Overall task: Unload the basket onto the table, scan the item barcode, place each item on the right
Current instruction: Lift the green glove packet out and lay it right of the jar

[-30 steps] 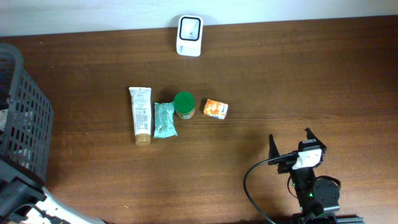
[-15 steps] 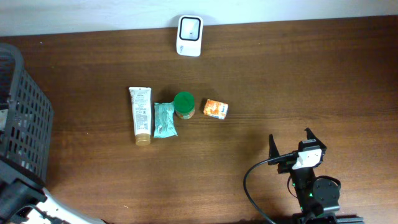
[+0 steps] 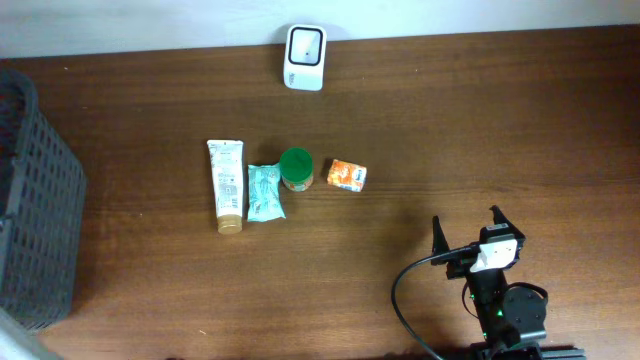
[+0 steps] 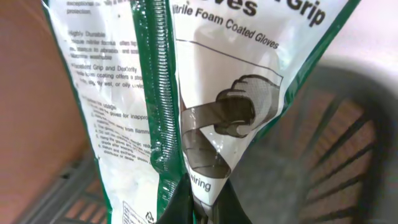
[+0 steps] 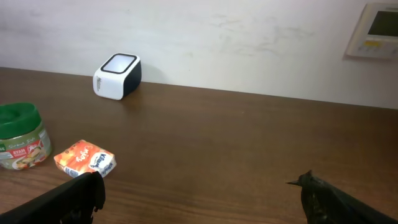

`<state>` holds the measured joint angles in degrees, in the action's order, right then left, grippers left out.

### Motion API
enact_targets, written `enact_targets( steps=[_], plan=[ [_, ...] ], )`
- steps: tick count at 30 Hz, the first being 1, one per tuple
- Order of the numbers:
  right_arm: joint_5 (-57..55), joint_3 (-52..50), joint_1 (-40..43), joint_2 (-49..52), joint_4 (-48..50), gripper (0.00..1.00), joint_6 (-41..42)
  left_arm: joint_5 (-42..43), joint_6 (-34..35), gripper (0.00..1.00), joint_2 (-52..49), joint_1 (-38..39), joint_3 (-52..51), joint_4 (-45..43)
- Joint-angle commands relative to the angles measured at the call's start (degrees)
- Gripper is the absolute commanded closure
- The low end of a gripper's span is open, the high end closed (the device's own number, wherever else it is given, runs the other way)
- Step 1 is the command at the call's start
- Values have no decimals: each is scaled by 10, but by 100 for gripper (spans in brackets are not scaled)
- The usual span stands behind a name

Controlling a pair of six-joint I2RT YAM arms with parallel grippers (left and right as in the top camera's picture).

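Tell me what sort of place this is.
Probably a mock shop checkout on a wooden table: a barcode scanner, a black basket, and packaged goods such as a tube and jar.

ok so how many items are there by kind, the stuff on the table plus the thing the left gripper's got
tube: 1
jar: 1
packets: 2, the teal packet and the orange packet
scanner: 1
bag of gloves, pinched in the left gripper: 1
total: 6
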<state>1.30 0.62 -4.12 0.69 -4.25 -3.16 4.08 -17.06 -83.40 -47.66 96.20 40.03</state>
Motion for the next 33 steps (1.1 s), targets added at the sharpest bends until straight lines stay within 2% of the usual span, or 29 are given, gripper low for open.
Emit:
enact_targets(
  steps=[1,6,11,15,22,28,33],
  plan=[
    [-1,-3,-4,-3,-3,2,5,9,87,100,100,66,4,-34],
    [-1,-3,-4,-3,-3,1,5,9,87,100,186,212,4,-42],
    [-1,-3,-4,-3,-3,2,5,11,96,100,190,405,4,27],
    [-1,-3,-4,-3,-3,2,5,11,181,100,135,509,3,59],
    [-1,-3,-4,-3,-3,2,5,11,284,100,-25,656,3,45],
    [-1,-3,-4,-3,-3,2,5,11,501,100,-153,745,4,9],
    [-1,-3,-4,-3,-3,2,5,11,523,100,-213,811,4,-2]
  ],
)
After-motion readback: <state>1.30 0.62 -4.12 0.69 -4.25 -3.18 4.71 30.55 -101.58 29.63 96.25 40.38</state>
